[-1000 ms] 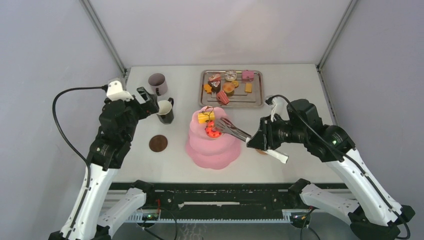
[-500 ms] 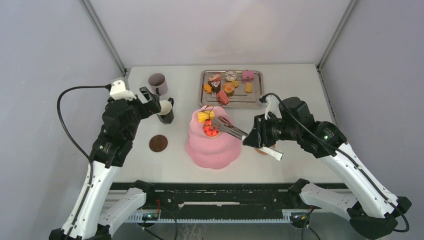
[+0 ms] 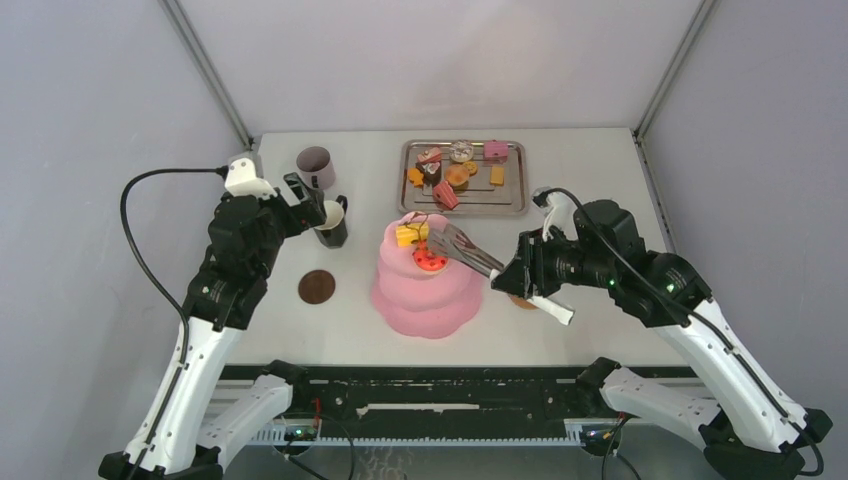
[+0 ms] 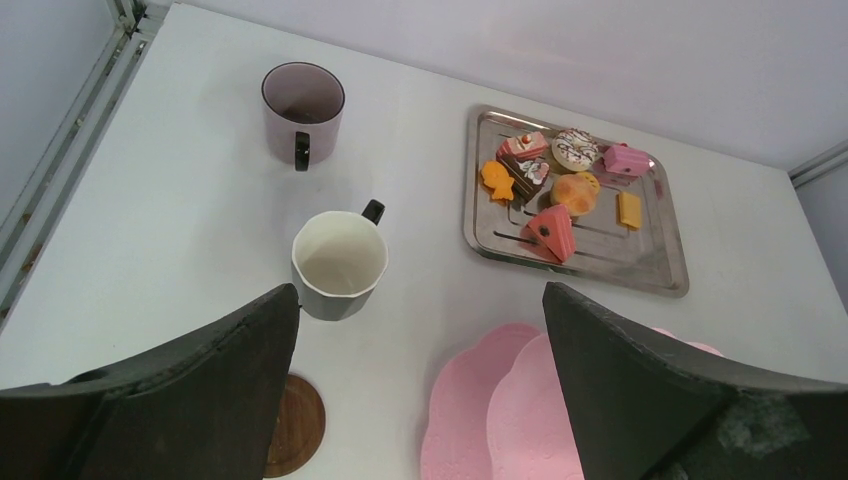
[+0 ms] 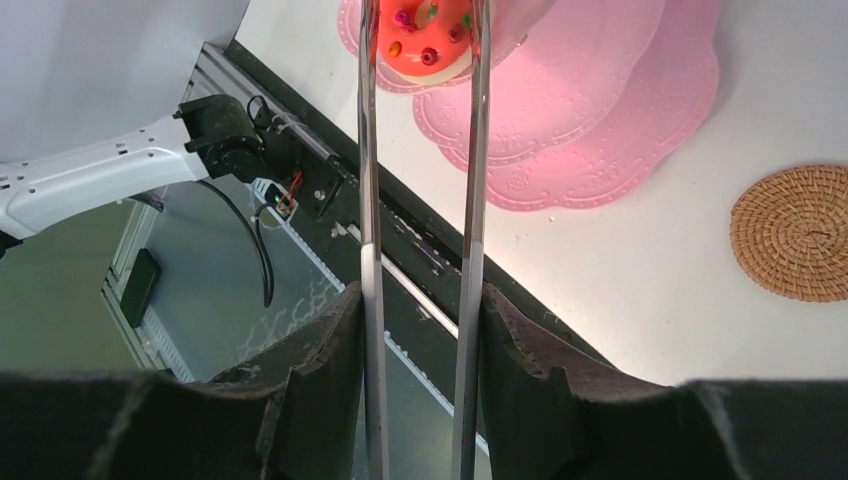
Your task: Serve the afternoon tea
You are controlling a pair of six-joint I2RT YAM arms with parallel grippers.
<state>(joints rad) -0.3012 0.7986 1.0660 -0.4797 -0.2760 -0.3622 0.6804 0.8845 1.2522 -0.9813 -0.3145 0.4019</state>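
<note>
The pink three-tier stand (image 3: 425, 295) is in the middle of the table. A yellow cake (image 3: 406, 236) lies on its top tier and a red tart (image 3: 431, 262) beside it. My right gripper (image 3: 508, 276) is shut on steel tongs (image 3: 468, 251), whose tips hang spread just above the tart. In the right wrist view the tart (image 5: 424, 36) shows between the tongs' arms (image 5: 478, 180). My left gripper (image 3: 306, 206) is open, above and beside the black mug (image 3: 332, 224). The mauve mug (image 3: 315, 166) stands behind it. Several toy cakes (image 3: 455, 170) lie on the tray.
The steel tray (image 3: 490, 203) stands behind the stand. A brown coaster (image 3: 317, 286) lies left of the stand, and a woven coaster (image 5: 800, 232) lies under my right wrist. In the left wrist view the black mug (image 4: 338, 265), mauve mug (image 4: 302, 110) and tray (image 4: 640, 258) all show.
The tongs' tips are still at the red tart, which stays on the top tier. My right arm drew back slightly. My left gripper edged further over the black mug.
</note>
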